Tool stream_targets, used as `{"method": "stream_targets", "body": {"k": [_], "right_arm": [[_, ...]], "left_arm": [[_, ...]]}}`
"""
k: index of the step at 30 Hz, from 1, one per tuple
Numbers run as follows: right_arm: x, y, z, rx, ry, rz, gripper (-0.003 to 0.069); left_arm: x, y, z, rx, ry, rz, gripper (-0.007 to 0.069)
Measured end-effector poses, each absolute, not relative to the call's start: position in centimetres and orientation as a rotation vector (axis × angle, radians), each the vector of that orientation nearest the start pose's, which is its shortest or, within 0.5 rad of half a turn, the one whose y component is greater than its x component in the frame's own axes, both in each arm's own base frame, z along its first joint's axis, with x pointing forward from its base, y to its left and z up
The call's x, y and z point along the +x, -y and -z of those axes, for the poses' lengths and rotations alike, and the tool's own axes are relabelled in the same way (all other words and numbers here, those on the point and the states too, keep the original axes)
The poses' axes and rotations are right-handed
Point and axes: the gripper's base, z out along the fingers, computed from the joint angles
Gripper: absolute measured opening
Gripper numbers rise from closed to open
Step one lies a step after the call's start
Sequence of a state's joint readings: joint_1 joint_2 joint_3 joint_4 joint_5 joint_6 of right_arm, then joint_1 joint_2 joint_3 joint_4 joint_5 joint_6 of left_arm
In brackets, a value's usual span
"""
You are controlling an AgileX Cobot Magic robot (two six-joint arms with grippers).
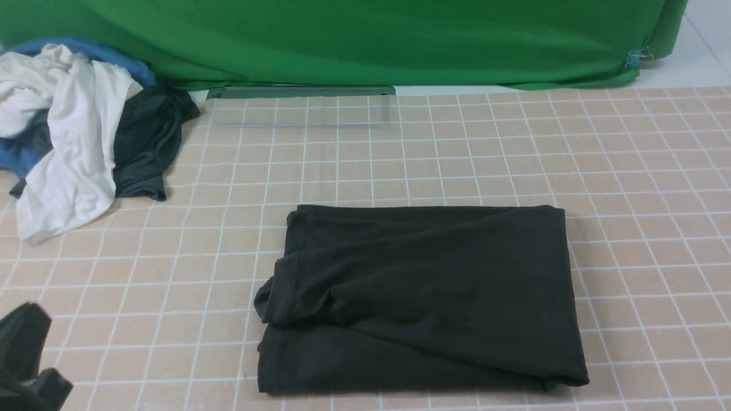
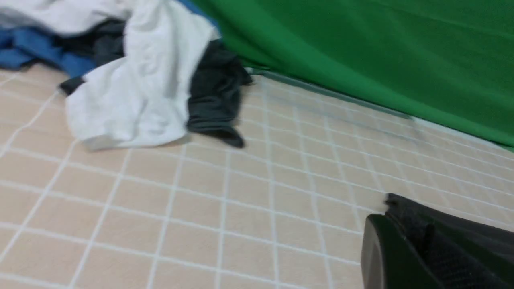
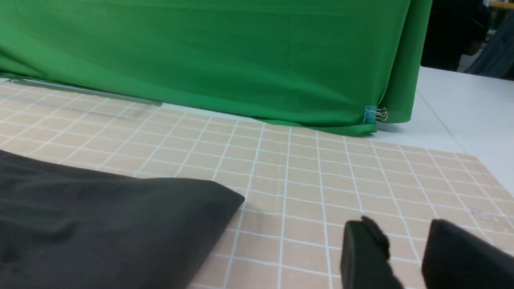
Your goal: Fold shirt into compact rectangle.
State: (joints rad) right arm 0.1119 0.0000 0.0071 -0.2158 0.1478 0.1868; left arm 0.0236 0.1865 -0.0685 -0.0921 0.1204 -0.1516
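Shirt (image 1: 422, 297) folded, print hidden; left hand (image 1: 25, 365) closed, right hand (image 3: 405, 257) parted, empty.

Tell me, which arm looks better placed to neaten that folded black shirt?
Probably the robot's right. Its pincer hangs open just beside the folded black cotton shirt's right edge, nothing in it. The left pincer is shut and sits farther off, near the table's front left corner.

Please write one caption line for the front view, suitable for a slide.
Folded black shirt lies as a rectangle on the checked mat, clothes pile at far left, left pincer withdrawn near the corner.
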Motion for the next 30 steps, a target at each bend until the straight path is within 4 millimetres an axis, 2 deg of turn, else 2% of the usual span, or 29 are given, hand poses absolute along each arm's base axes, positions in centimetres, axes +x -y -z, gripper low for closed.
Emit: {"method": "stream_targets", "body": {"k": [5,8,16,30], "right_arm": [[5.7,-0.3,-19.8,-0.088,-1.633,-0.041,0.0246],[5.7,-0.3,-19.8,-0.089,-1.633,-0.040,0.0246],[5.7,-0.3,-19.8,-0.088,-1.633,-0.041,0.0244],[5.7,-0.3,-19.8,-0.088,-1.633,-0.040,0.0241]], "left_arm": [[6.1,-0.2,-19.8,-0.228,-1.652,0.155,0.0016],[5.7,-0.1,-20.0,-0.217,-1.609,0.164,0.0016],[5.6,0.1,-19.0,-0.175,-1.717,0.174,0.0016],[5.5,0.1,-18.9,-0.176,-1.730,0.172,0.0016]]}}
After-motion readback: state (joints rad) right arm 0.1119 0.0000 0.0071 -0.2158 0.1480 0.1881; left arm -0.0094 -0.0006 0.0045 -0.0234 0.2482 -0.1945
